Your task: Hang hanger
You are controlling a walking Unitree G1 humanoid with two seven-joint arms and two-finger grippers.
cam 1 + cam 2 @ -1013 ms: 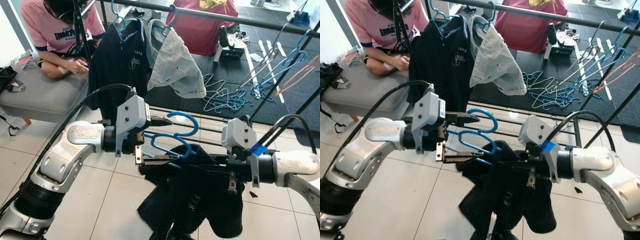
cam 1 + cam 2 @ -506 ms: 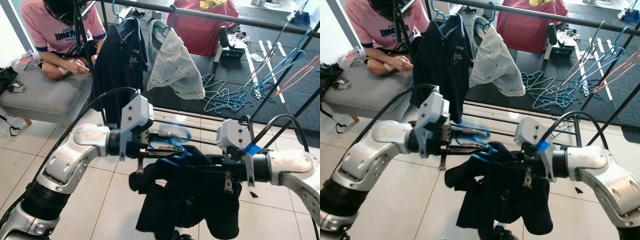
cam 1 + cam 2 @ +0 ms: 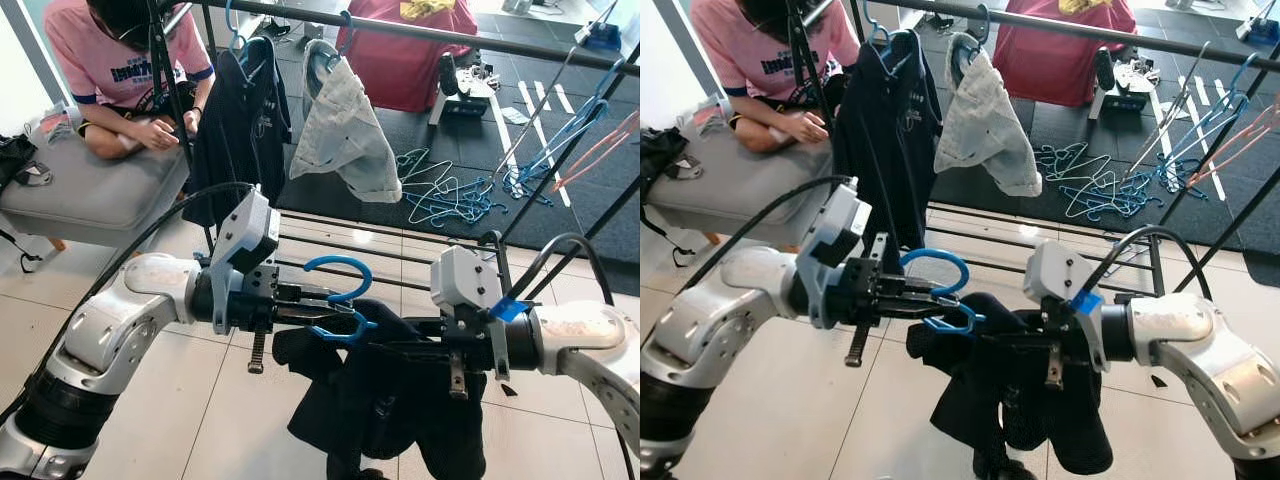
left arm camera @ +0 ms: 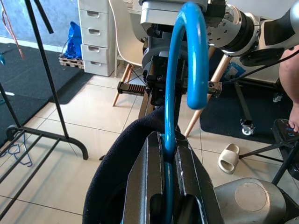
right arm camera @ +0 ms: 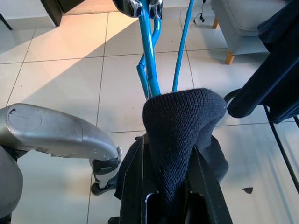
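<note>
Blue hanger point(image 3: 338, 296) is pinched at its neck by the left claw point(image 3: 305, 305); the right claw point(image 3: 415, 349) grips the dark garment point(image 3: 400, 400) draped on it. Mid-carry: next, raise the hook toward the rail point(image 3: 420, 32) at twelve o'clock.

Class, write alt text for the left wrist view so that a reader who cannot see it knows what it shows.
The left gripper clamps its two black fingers on the neck of a blue hanger, whose hook curls over above. A dark garment drapes around the hanger, with tiled floor behind.
</note>
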